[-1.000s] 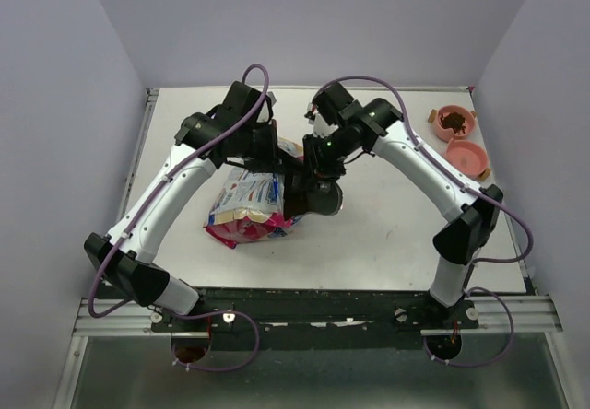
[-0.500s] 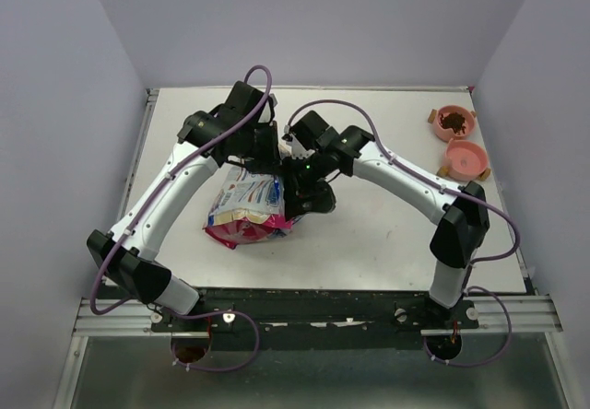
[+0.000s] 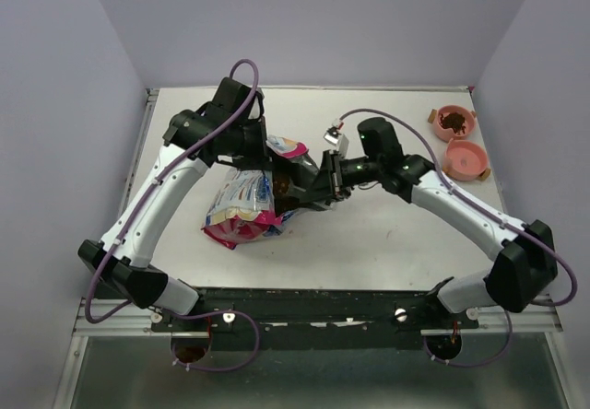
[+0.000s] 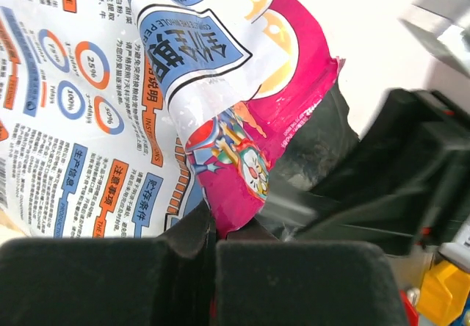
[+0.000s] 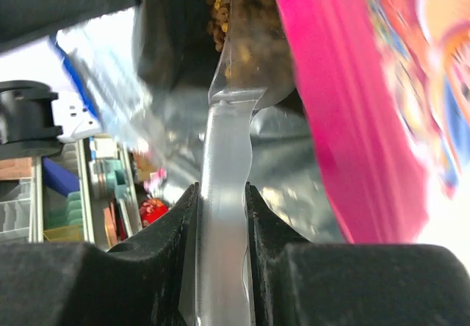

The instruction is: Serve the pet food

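We find the right tool closed on the handle of the clear scoop, one finger on each side. In the right wrist view the scoop's long axis runs from 6 to 12 o'clock, with its cup at 12. The cup holds the pet food, a loose heap of brown pellets, and sits inside the mouth of the bag.

The left tool is closed on the bag's pink top edge, pinching the film between its pads.

In the top view the scoop points toward 9 o'clock into the bag mouth. The bag lies on the surface with its long axis running from 7 to 1 o'clock.

The right arm reaches from its base toward 10 o'clock, then bends so its tool faces 9 o'clock. The left arm rises toward 1 o'clock, and its tool turns toward 4 o'clock.

At 2 o'clock on the surface the far bowl holds a heap of the same pellets. The near bowl sits just beside it.
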### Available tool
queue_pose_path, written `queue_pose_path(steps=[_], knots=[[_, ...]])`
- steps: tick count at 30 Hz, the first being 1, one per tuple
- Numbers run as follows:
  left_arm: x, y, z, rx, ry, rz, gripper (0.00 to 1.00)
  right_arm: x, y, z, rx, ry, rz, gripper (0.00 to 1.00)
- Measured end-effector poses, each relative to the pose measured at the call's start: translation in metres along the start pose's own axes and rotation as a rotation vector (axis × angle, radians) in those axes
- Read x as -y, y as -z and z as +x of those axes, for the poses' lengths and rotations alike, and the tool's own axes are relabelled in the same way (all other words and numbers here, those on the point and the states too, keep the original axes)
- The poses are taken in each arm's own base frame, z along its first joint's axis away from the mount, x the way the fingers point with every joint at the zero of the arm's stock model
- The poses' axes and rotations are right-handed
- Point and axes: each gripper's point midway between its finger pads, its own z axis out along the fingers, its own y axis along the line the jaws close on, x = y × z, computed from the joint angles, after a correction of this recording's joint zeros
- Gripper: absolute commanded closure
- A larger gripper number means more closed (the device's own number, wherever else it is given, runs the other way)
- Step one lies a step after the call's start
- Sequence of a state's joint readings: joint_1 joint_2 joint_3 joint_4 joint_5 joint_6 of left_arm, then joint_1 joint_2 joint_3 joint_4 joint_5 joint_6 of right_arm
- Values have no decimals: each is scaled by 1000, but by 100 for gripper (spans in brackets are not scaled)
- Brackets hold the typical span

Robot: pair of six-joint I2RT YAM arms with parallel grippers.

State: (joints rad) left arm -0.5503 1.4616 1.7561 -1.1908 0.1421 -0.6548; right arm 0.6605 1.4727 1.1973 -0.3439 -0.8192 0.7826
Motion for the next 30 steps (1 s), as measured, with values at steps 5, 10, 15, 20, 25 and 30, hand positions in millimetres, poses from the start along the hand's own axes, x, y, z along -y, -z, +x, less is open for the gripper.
queue_pose_path(steps=[5,10,15,20,25,30], knots=[[-13,8,-10,43,31,-28,100,-3,42,5,73,-20,-58,100],[-19,12,-15,61,48,-37,100,-5,56,4,105,-33,-86,100],[-19,13,-15,62,48,-37,100,-3,53,3,98,-71,-88,100],[-19,13,-15,62,49,-37,100,4,48,-12,63,-83,17,100],[-19,13,-15,62,50,-38,100,-10,49,-18,52,-32,26,100],[-19,13,-15,63,49,-37,100,6,47,-6,12,-34,94,100]])
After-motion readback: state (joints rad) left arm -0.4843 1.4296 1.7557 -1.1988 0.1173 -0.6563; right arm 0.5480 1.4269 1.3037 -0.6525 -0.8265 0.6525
